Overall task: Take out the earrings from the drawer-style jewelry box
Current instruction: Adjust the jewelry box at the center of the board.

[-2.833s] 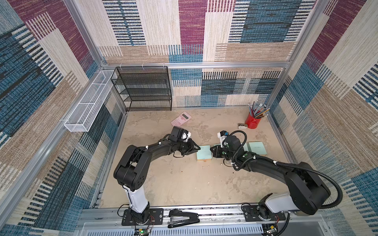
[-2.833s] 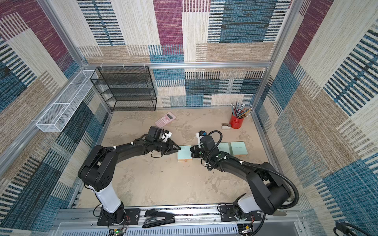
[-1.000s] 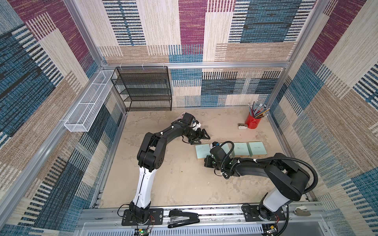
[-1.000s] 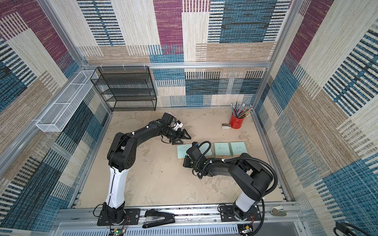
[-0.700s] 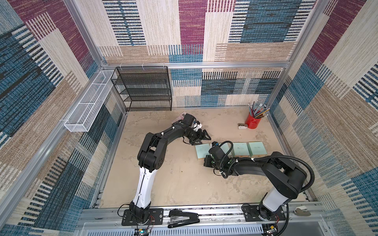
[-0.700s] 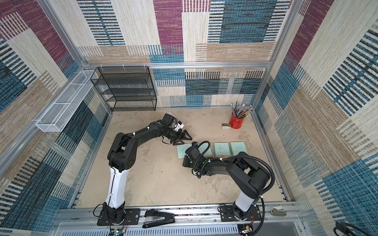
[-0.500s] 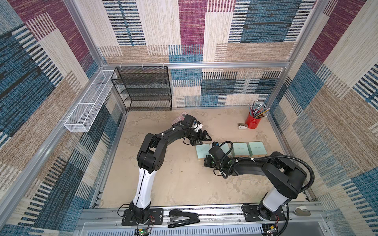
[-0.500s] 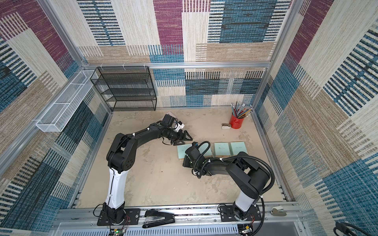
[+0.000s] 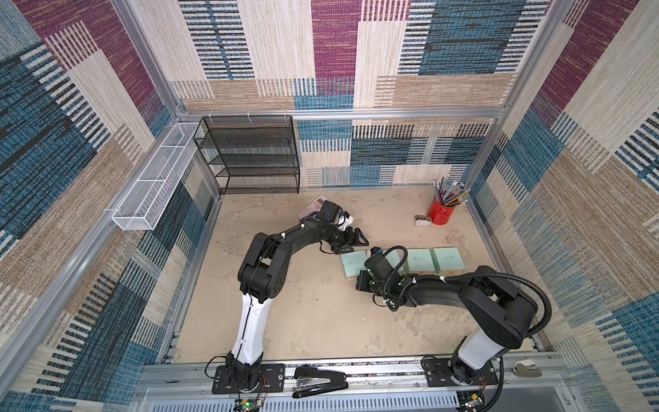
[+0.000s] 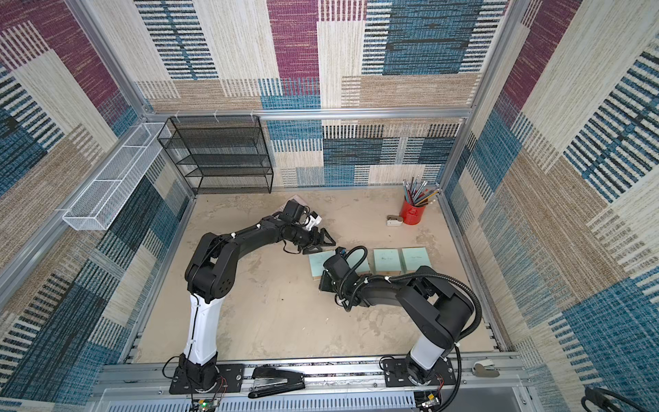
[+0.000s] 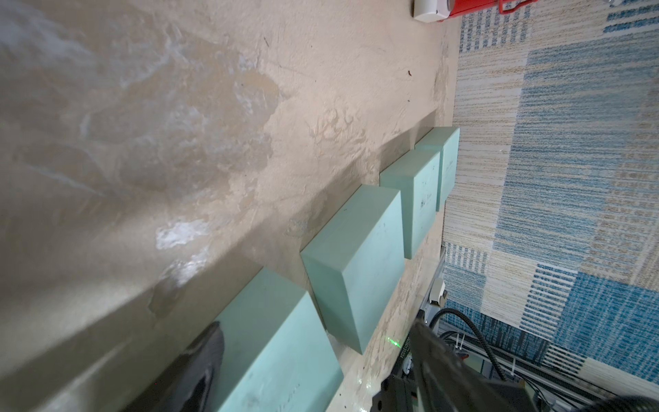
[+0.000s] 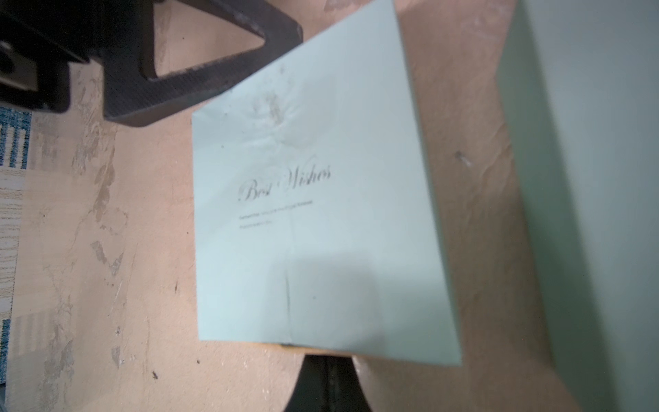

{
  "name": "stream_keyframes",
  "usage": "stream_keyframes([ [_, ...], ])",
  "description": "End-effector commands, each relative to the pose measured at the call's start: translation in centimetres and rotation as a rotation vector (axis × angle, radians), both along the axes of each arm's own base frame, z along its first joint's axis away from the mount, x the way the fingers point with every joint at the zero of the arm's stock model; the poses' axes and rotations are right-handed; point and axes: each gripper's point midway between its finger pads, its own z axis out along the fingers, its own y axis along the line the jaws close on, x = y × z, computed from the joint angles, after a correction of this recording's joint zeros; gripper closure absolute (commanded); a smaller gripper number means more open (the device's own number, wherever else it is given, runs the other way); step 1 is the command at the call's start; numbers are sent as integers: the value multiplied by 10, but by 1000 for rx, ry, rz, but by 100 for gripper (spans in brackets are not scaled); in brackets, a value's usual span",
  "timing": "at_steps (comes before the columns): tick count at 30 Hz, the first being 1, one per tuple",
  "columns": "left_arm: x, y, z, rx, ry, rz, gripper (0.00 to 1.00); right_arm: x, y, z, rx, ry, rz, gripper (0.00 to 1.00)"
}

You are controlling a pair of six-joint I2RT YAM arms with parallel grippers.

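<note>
Lab robot test cell, aluminium frame [image 9: 392, 113], patterned walls [image 9: 588, 178], mounting rail [image 9: 385, 371] at 6 o'clock, wire shelf [image 9: 249, 157] at 11 o'clock.

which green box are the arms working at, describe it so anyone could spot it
Start at the red pencil cup in the back corner of the sandy floor; in front of it runs a row of four mint-green boxes. It is the end box farthest from the cup, the only one flanked by both arms' jaws.

Four mint-green jewelry boxes [image 10: 387, 261] lie flat in a row right of centre in both top views; leftmost box [image 9: 352, 262] lid reads "Best Wishes".
</note>
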Motion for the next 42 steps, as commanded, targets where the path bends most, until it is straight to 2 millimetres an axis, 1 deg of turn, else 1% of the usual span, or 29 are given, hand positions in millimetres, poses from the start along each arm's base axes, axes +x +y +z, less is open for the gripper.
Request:
stream_keyframes([
  [1,-17,1,-7,9,73,-35,18,19,5,24,46,-102,-36,100],
  [8,-20,0,-10,8,80,-36,18,27,6,24,38,-102,-46,100],
  [18,-31,-5,-16,2,96,-53,19,39,12,25,36,-105,-51,100],
  [24,-32,-5,-15,4,94,-52,19,40,9,28,43,-112,-62,100],
  [27,-32,-5,-18,9,102,-53,19,43,8,29,50,-115,-64,100],
  [30,-33,-6,-17,3,101,-54,19,46,10,32,58,-120,-59,100],
  [42,-38,-7,-25,7,118,-64,19,57,18,38,71,-130,-47,100],
])
